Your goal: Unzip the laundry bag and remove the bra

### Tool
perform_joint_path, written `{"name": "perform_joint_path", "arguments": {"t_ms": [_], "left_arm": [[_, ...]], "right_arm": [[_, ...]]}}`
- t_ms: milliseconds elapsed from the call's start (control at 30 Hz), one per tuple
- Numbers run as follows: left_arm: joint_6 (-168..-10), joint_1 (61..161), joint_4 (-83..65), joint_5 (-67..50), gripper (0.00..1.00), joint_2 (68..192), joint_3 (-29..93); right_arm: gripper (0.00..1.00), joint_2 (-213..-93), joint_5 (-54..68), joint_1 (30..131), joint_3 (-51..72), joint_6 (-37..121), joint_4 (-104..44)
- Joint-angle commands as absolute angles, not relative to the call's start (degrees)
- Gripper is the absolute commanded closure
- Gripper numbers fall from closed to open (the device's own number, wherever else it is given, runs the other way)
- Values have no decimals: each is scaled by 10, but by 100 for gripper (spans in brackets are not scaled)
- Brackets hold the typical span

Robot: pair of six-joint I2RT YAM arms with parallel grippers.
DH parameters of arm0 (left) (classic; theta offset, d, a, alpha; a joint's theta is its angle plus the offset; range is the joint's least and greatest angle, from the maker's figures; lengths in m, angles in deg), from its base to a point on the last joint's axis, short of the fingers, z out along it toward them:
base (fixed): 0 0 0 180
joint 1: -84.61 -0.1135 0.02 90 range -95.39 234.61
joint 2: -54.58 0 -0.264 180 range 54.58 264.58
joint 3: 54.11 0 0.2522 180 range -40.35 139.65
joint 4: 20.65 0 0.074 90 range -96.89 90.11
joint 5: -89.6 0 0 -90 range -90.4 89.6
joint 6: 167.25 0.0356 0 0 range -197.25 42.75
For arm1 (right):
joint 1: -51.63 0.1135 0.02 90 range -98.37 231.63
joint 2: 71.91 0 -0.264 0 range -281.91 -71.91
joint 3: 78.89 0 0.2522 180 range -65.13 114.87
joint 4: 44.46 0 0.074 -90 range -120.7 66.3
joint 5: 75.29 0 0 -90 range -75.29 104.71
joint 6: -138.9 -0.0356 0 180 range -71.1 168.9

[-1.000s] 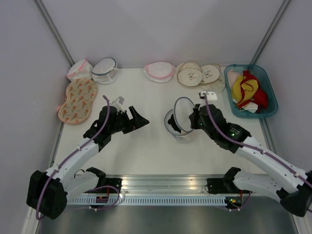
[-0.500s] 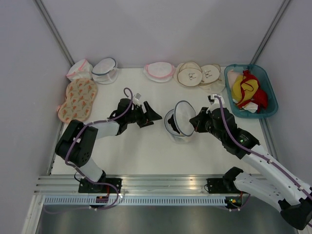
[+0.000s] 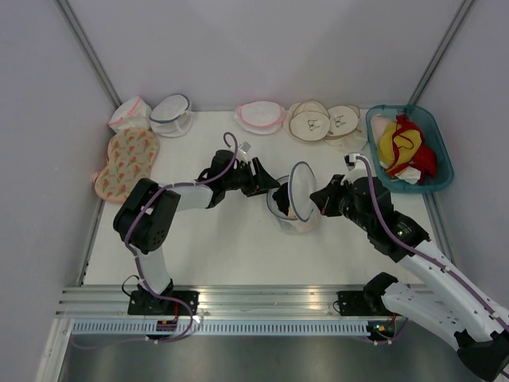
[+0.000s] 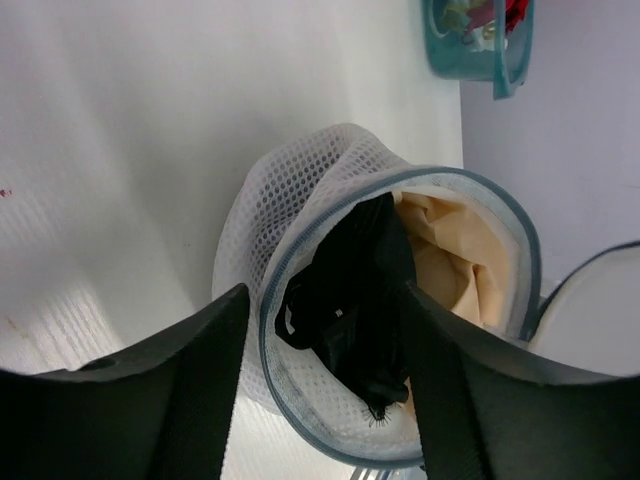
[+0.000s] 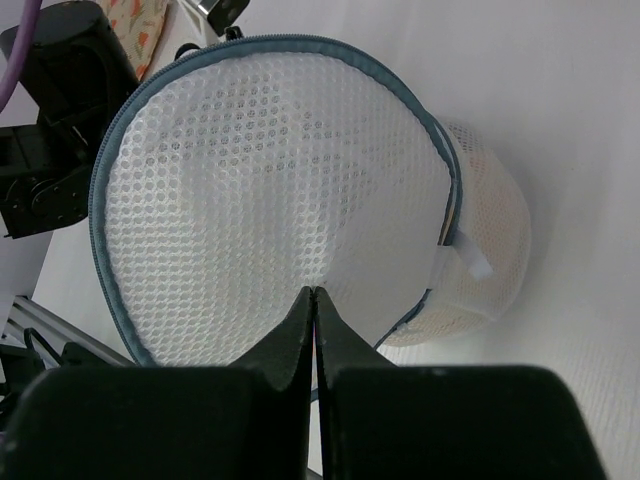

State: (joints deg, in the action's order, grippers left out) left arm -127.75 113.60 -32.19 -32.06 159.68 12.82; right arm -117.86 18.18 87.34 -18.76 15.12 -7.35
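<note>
Near the middle of the counter (image 3: pixel 223 247), slightly toward its right edge, stands the laundry bag (image 3: pixel 293 223), unzipped. Left arm: folded at the elbow and extended rightward across the counter, with the left gripper (image 3: pixel 272 185) at the bag's mouth, its fingers apart and straddling the rim in the wrist view. Right arm: reaching in from the near right corner, the right gripper (image 5: pixel 313 293) pinched tight on the round mesh lid flap (image 5: pixel 270 190), which stands on edge clear of the opening. Bag: white mesh drum with blue-grey zipper trim. Inside lies the bra (image 4: pixel 455 260), black and crumpled against one side. A peach item fills the rest of the mouth and cannot be identified. Both left fingers appear blurred and cut off at the lower edge.
</note>
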Motion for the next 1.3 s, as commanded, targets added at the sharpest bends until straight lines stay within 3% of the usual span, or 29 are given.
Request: {"name": "perform_joint_path", "arguments": {"t_ms": [0,100,233,333,367,433,467,633,867,900,967,1100,1233,1267], "left_arm": [[-1226,1146,-279,-313,37,1624,169],[-1205,1149,-256,-286,47,1636,180],[-1176,1150,-220,-230,51,1624,176],[-1175,1150,-226,-241,67,1622,174],[-1179,1150,-240,-250,80,1623,171],[-1184,1150,-244,-253,95,1622,169],[-1186,1150,-247,-253,98,1620,166],[-1193,1141,-247,-252,98,1564,138],[-1182,1102,-174,-228,98,1413,96],[-1180,1099,-155,-226,98,1394,90],[-1177,1094,-138,-220,98,1343,77],[-1172,1094,-102,-232,98,1287,61],[-1159,1094,-75,-233,98,1274,40],[-1157,1094,-72,-231,98,1274,35]], "right_arm": [[100,-1166,171,868,-182,144,-92],[100,-1159,170,866,-178,147,-88],[100,-1152,171,863,-178,148,-80],[100,-1151,170,863,-180,145,-83],[100,-1150,171,863,-179,145,-84],[100,-1147,173,862,-177,146,-80],[100,-1147,176,862,-174,148,-79],[100,-1130,242,860,-175,135,-47],[99,-1091,506,860,-184,-2,93],[70,-1093,539,860,-185,-11,123],[33,-1108,566,860,-180,-34,171],[18,-1122,584,860,-168,2,172],[18,-1112,516,861,-171,68,100],[20,-1108,448,861,-185,97,70]]}}
